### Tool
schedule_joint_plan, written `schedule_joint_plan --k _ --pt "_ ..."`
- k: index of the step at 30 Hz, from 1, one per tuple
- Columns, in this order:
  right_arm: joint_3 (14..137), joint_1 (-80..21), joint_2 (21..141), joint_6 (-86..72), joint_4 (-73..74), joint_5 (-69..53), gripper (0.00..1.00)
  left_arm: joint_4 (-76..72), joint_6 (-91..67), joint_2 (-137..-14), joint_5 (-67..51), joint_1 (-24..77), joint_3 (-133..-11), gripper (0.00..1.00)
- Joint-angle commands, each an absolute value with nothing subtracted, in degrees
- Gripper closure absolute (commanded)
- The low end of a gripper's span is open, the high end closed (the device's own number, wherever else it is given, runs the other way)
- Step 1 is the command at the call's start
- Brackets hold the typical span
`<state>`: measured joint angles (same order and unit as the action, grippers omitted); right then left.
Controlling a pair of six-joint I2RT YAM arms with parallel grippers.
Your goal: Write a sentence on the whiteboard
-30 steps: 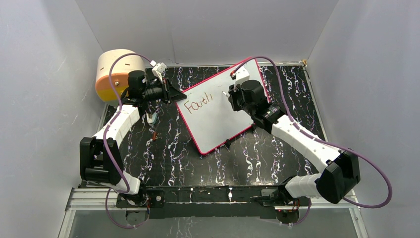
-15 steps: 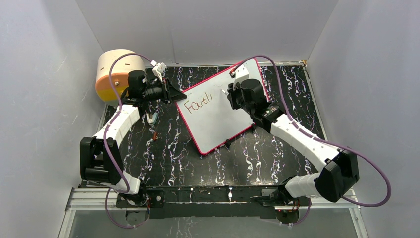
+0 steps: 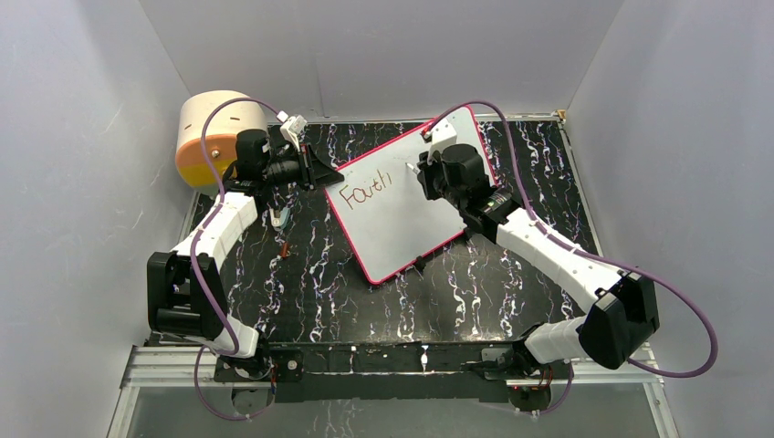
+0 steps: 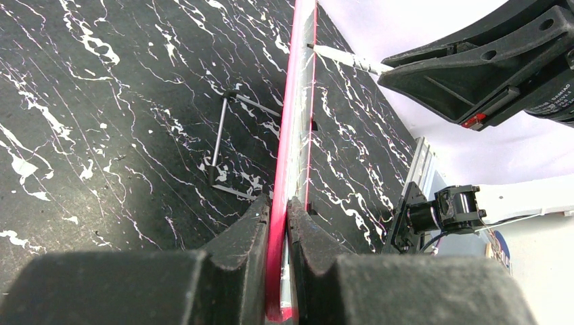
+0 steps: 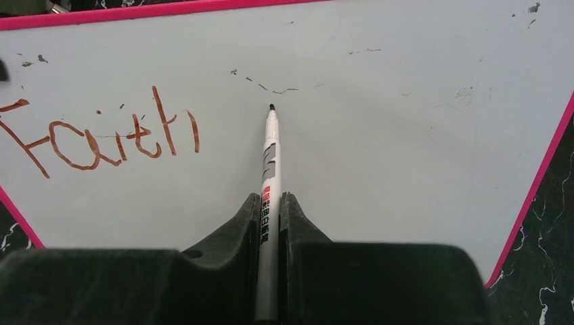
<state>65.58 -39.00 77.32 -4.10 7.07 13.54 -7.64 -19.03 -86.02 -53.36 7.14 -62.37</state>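
The whiteboard (image 3: 406,219), white with a pink-red frame, lies tilted on the black marbled table. The sentence (image 3: 363,192) reads only "Faith" in brownish-red; it also shows in the right wrist view (image 5: 101,135). My left gripper (image 3: 321,172) is shut on the board's left frame edge (image 4: 288,135), jaws on either side of it (image 4: 279,210). My right gripper (image 3: 422,178) is shut on a white marker (image 5: 269,176). The marker's tip sits at the board surface (image 5: 406,135) just right of the word. The marker also shows in the left wrist view (image 4: 345,59).
A round tan-and-orange drum (image 3: 212,132) stands at the back left. Two small items (image 3: 281,217) (image 3: 287,248) lie on the table left of the board. A thin metal rod (image 4: 220,132) lies under the board's side. Grey walls close in on three sides.
My right gripper with the marker has shifted slightly left and toward the back over the board. The writing and the left arm are unchanged.
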Motion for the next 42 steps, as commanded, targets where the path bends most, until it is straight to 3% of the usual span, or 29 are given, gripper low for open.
schedule_joint_plan --k 1,21,42 --pt "68.9 -38.9 77.7 -3.3 3.3 13.5 1.0 -2.8 -16.2 -88.1 -49.6 8.5 -62.1 1.0" --pt "69.8 -38.9 78.2 -3.0 6.7 7.5 1.0 -2.7 -16.1 -88.2 -49.5 8.5 -62.2 1.0" --pt "67.9 -38.9 76.9 -2.7 11.3 12.6 1.0 -2.3 -15.8 -88.5 -49.2 8.6 -62.3 1.0"
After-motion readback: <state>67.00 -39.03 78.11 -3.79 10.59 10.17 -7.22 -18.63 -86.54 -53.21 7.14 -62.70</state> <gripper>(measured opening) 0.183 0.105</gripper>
